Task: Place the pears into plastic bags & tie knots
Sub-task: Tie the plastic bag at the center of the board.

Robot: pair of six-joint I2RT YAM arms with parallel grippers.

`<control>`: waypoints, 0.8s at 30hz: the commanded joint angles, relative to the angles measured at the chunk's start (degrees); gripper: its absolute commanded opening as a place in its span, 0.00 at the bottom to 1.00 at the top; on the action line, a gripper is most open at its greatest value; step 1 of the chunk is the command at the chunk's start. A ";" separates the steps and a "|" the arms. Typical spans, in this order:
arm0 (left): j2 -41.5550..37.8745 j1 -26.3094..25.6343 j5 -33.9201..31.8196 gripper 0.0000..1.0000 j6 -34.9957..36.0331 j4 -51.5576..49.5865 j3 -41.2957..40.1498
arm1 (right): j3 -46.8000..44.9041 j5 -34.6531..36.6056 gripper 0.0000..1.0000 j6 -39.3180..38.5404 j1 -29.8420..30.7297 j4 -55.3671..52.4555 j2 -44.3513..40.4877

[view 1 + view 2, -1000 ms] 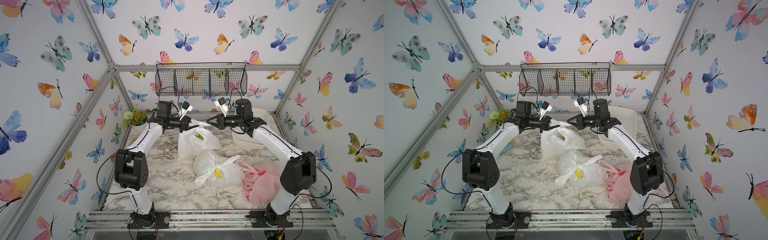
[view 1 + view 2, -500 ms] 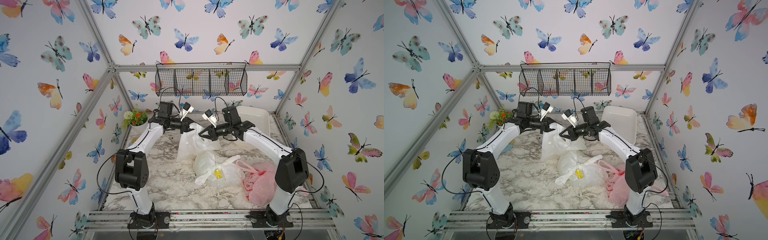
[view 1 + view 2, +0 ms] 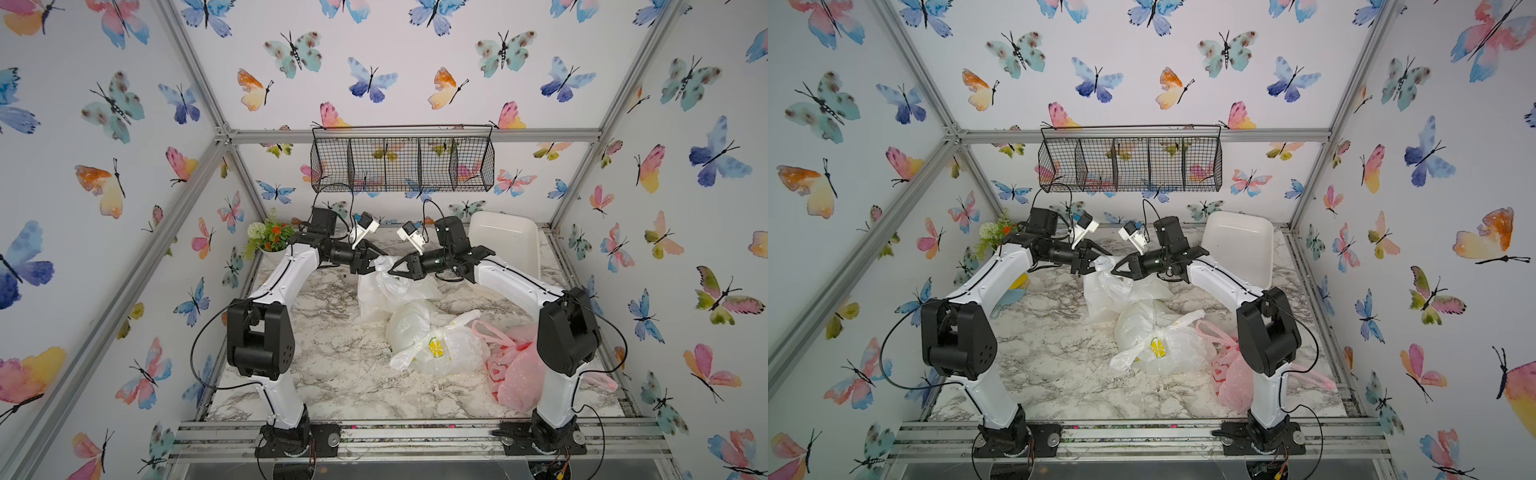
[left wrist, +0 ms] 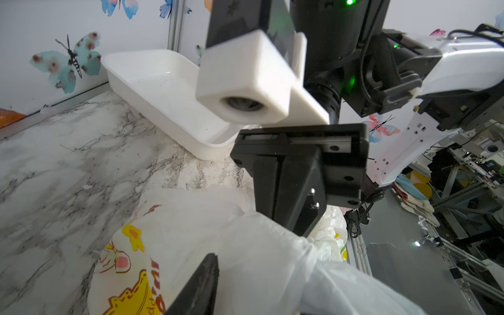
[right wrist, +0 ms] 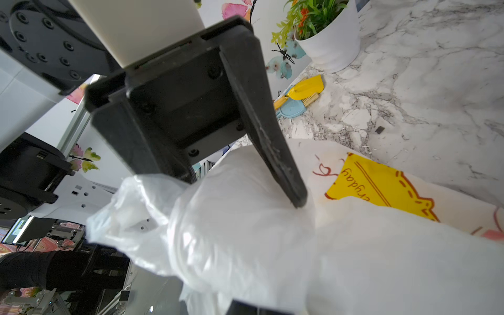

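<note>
The white plastic bag with cartoon doodles (image 3: 386,291) stands at the back middle of the table, and both grippers meet at its bunched top. My left gripper (image 3: 372,262) is open, its fingers (image 5: 272,141) standing apart on either side of the gathered plastic. Facing it, my right gripper (image 3: 395,269) is shut on the bag's handle strip, fingertips buried in the plastic (image 4: 300,231). The lemon-print bag (image 3: 440,345) and the pink bag (image 3: 515,374) lie in front, full, with loose strips sticking out. The pears are hidden. No knot shows clearly.
A white tray (image 3: 505,241) lies flat at the back right. A white flower pot (image 3: 270,239) stands at the back left, with a yellow and blue brush set (image 5: 300,92) near it. A black wire basket (image 3: 401,164) hangs on the back wall above the arms.
The right gripper has shifted a little left and down, still close to the left gripper at the bag's top. The left jaws have opened. The bag has slumped lower.
</note>
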 commanded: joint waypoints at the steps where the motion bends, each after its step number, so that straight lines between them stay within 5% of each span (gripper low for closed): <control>1: 0.48 2.42 -4.92 0.50 1.13 -2.06 -0.55 | 0.94 -1.69 0.03 2.73 -0.36 3.65 1.46; 10: 1.03 2.80 -6.17 0.43 5.28 -5.13 -0.66 | 1.34 -2.83 0.03 4.23 -0.40 4.69 2.77; 17: 0.23 1.94 -2.73 0.68 11.52 -10.27 -0.66 | 1.35 -2.64 0.03 5.41 -0.40 5.77 3.29; 24: 0.84 0.22 -1.99 0.75 9.00 -8.12 0.52 | 1.92 -1.66 0.03 4.52 0.34 4.48 3.86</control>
